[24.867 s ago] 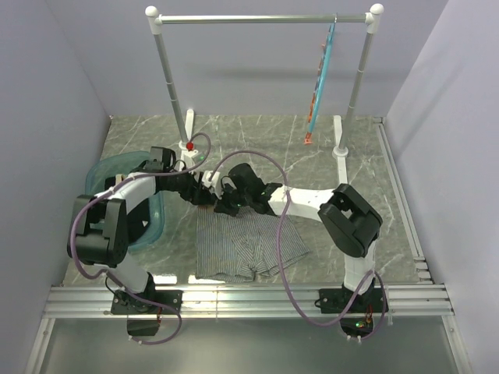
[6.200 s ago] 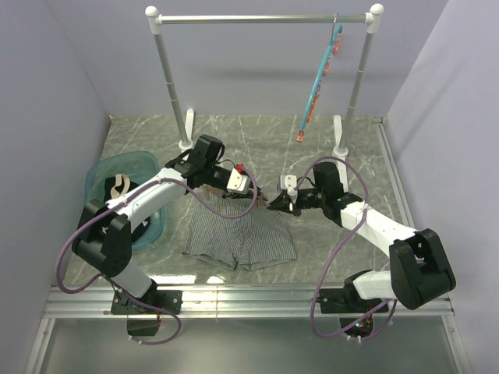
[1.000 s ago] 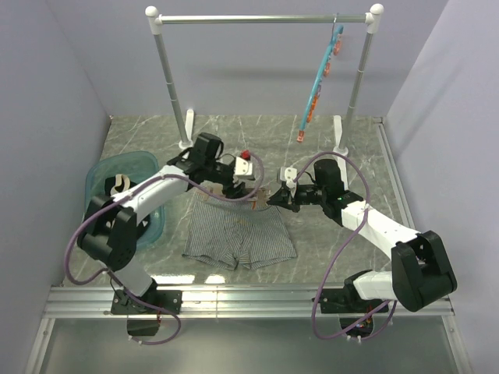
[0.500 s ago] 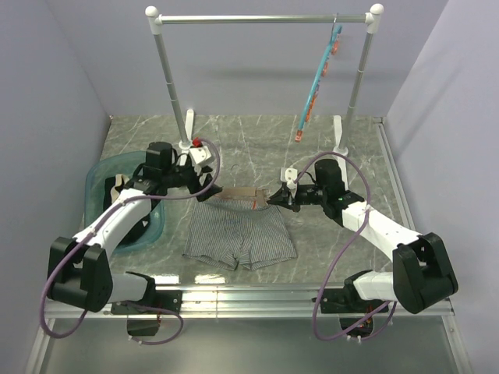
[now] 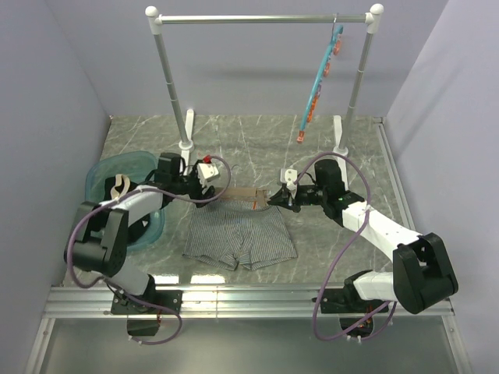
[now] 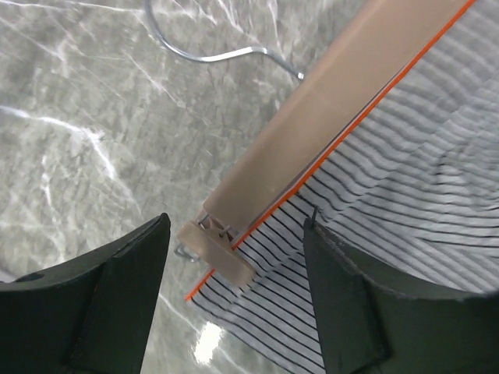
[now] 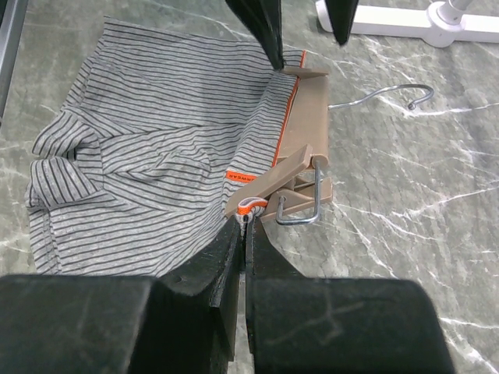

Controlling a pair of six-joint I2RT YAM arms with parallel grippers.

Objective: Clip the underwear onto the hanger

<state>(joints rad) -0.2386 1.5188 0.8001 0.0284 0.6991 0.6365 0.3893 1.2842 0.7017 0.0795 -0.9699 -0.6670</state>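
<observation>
Top view: one pair of grey-and-white finely striped underwear (image 5: 240, 238) spread flat at centre, top edge along one light-brown wooden bar hanger (image 5: 238, 192). Grey veined marble table (image 5: 351, 148), lilac walls (image 5: 54, 78). One silver rail (image 5: 265, 18) at top carrying one slim teal hanger (image 5: 316, 86); one teal tub (image 5: 105, 166) at left.

Left wrist view: left jaws open, straddling hanger (image 6: 327, 101) end, clear of it both sides.

Right wrist view: right jaws closed, pinching orange-edged waistband (image 7: 288, 109) corner beside metal clip (image 7: 296, 196).
</observation>
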